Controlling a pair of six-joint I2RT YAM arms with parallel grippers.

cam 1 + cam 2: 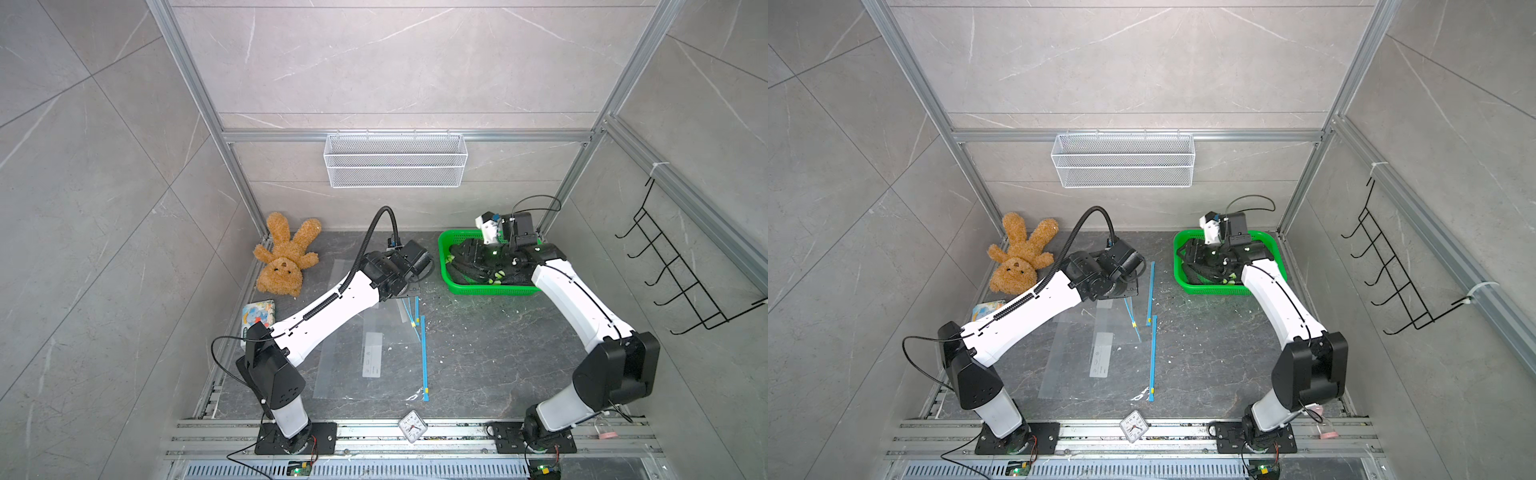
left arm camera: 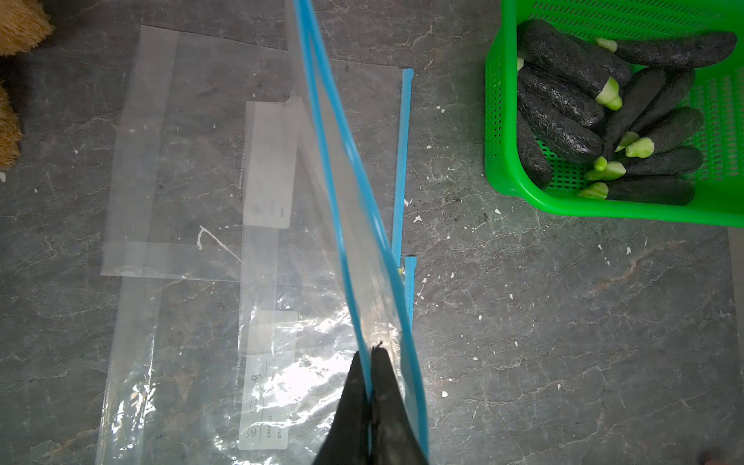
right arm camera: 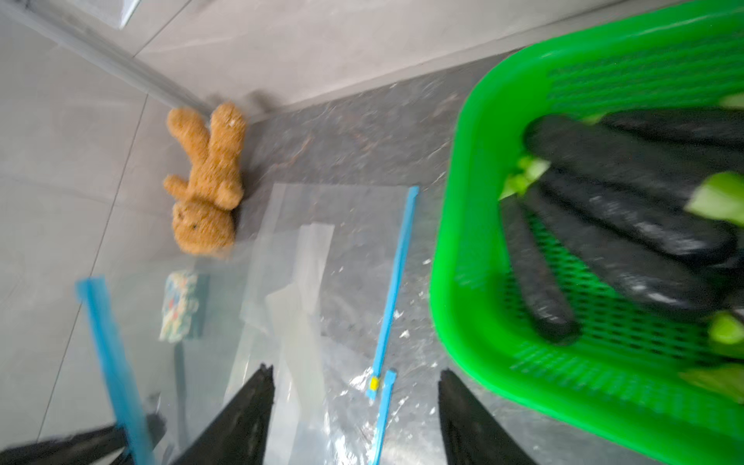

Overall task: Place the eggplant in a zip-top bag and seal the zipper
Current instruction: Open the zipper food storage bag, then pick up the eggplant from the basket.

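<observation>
- Left gripper point(image 2: 369, 355) is clamping fully shut on one blue zipper lip point(image 2: 336, 209) of a zip-top bag point(image 2: 364, 249), lifting it above the middle of the table point(image 1: 478, 353). The mouth is gaping only as a narrow slit.
- Right gripper point(image 3: 354, 370) is standing wide open and holding nothing, hanging by the green basket point(image 1: 444, 266) at far right. Its wrist view is blurring, so the exact aim is unclear.
- Eggplants point(image 2: 559, 60) are all lying piled in that basket, none in the bag.
- Step in hand, judging from this: picking one eggplant.
- Doing it well: going for the topmost eggplant, closing across the mid-body rather than the green stem, and lifting straight up so the neighbours aren't dragging along.
- Left should be holding the lip high, with the mouth facing the basket side.
- Risk: the slit is looking too narrow, so the blunt end could be catching on the zipper. Spare flat bags point(image 2: 181, 161) underneath could be snagging too.
</observation>
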